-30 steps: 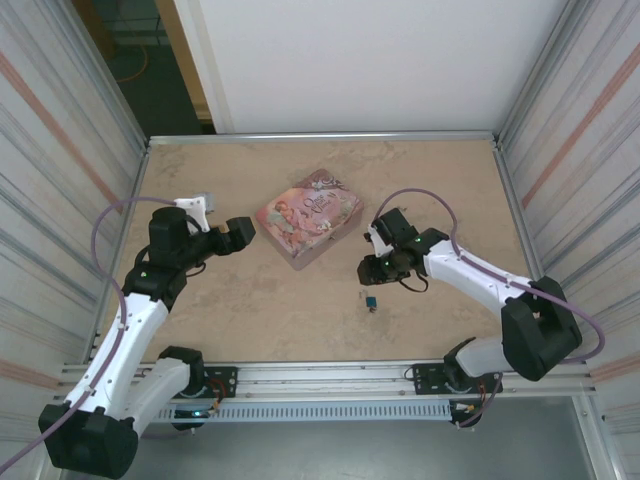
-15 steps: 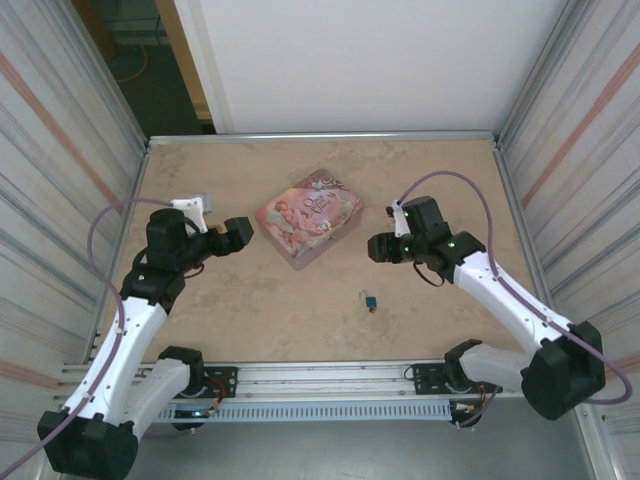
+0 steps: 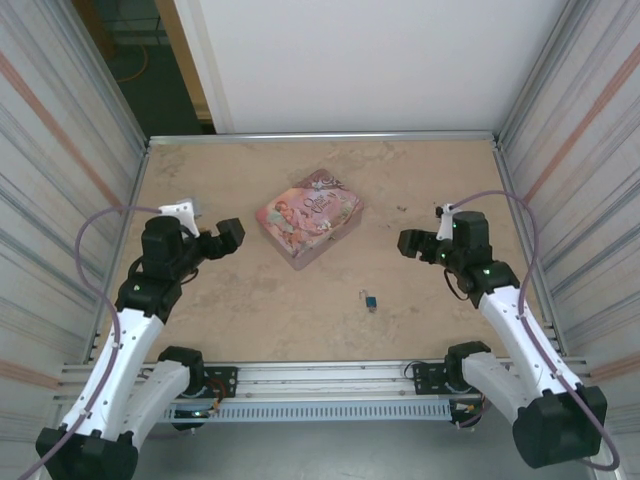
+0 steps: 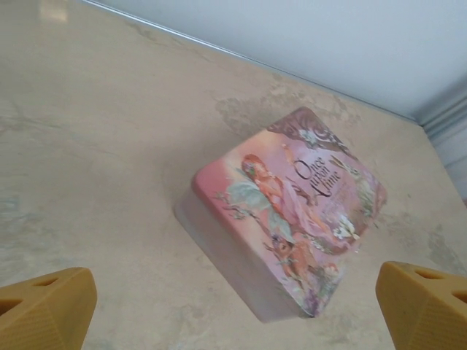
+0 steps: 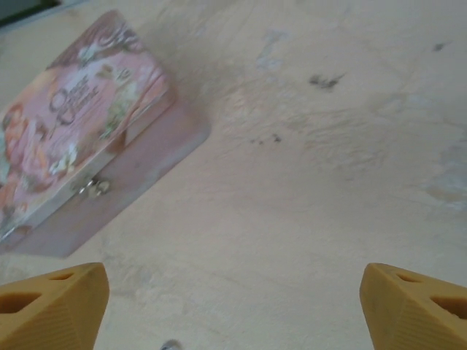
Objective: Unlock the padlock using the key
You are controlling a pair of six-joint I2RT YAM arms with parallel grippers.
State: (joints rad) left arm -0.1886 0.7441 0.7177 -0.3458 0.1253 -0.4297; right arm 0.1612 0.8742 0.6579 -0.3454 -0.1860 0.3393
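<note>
Two white arms (image 3: 125, 340) with black joints, looping mauve cables (image 3: 82, 250), ochre ribbed jaws

The pink tin (image 4: 292, 211) looks glossy, the table (image 3: 250, 310) matt and stone-like, the padlock (image 3: 371, 301) shackle silvery metal.

Bright, even overhead light; soft shadows; wrist views hazy (right blurrier); glare patch on table (image 4: 55, 9).
</note>
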